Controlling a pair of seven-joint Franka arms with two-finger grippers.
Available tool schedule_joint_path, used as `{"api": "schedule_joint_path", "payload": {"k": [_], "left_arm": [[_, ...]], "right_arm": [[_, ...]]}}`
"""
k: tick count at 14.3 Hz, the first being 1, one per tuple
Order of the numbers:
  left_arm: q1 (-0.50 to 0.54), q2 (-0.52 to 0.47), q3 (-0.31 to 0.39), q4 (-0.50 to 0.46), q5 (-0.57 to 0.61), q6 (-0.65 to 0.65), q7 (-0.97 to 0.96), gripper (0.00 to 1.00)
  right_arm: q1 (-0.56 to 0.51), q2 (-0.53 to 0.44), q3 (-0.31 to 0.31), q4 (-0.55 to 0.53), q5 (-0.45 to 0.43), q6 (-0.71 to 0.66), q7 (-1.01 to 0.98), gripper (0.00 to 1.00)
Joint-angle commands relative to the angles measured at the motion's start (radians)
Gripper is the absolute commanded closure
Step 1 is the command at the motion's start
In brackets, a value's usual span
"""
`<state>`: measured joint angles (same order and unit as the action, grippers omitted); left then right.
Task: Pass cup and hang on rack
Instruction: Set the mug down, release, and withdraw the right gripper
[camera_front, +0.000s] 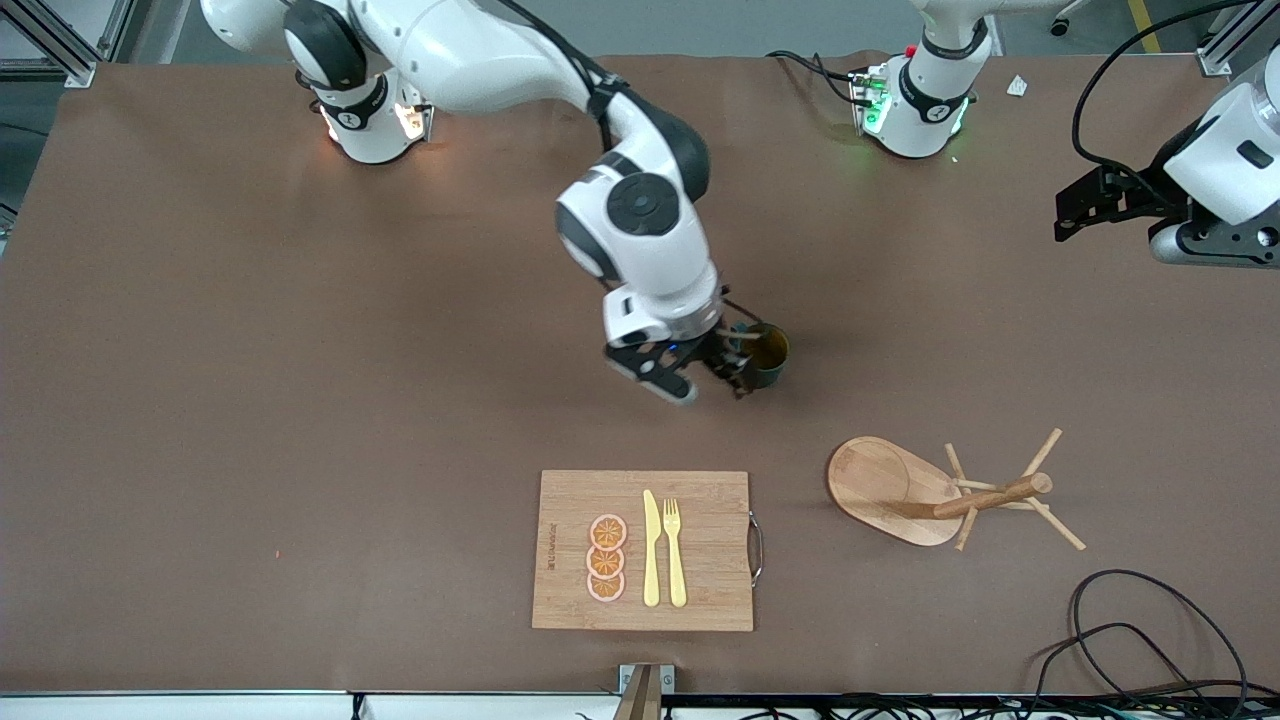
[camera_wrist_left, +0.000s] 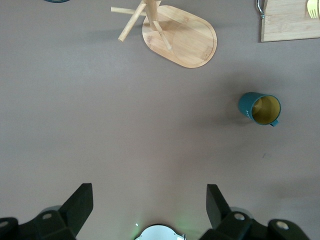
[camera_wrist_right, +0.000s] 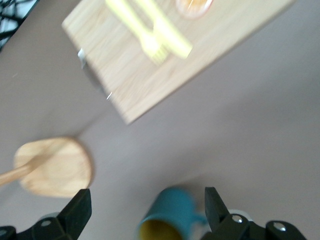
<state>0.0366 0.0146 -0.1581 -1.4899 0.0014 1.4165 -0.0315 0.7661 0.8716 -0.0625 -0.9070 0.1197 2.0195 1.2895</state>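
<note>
Brown table (camera_front: 300, 400), upright cup (camera_front: 768, 354) below wide-spread fingers of right claw (camera_front: 712, 376).

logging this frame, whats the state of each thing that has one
cup: upright on the table, mouth up, not held
rack: standing, pegs bare
right gripper: open, moving high above the table
left gripper: open, waiting over the table's left-arm end

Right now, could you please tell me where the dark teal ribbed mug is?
The dark teal ribbed mug stands upright on the brown table near its middle, below the right gripper's open fingers, farther from the front camera than the bamboo cutting board and wooden mug tree.
</note>
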Motion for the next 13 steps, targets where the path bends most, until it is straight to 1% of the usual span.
{"api": "schedule_joint_path", "payload": {"k": [1,4,6,7,9,10,12,13], "left_arm": [[-0.003,0.007,-0.001,0.02,-0.012,-0.002,0.001,0.0],[-0.009,0.008,-0.006,0.019,-0.009,-0.002,-0.011,0.0],[-0.009,0.008,-0.02,0.02,-0.011,-0.002,-0.015,0.0],[-0.007,0.007,-0.034,0.02,-0.012,-0.002,-0.021,0.0],[-0.007,0.007,-0.06,0.02,-0.014,-0.002,-0.098,0.0],[-0.007,0.007,-0.076,0.02,-0.014,-0.002,-0.154,0.0],[-0.009,0.007,-0.132,0.02,-0.011,-0.002,-0.31,0.0],[-0.009,0.008,-0.164,0.02,-0.005,-0.002,-0.397,0.0]], "right_arm": [[-0.17,-0.109,0.021,-0.032,0.011,-0.174,-0.256,0.0],[-0.339,-0.161,0.023,-0.043,0.014,-0.292,-0.503,0.0],[-0.434,-0.196,0.021,-0.067,0.008,-0.312,-0.594,0.0],[-0.485,-0.227,0.021,-0.096,0.006,-0.314,-0.663,0.0],[-0.569,-0.298,0.02,-0.192,0.002,-0.312,-0.826,0.0],[-0.614,-0.336,0.02,-0.238,-0.021,-0.311,-0.864,0.0],[-0.66,-0.408,0.021,-0.324,-0.073,-0.309,-0.913,0.0],[-0.681,-0.445,0.021,-0.364,-0.084,-0.305,-0.955,0.0]]}}
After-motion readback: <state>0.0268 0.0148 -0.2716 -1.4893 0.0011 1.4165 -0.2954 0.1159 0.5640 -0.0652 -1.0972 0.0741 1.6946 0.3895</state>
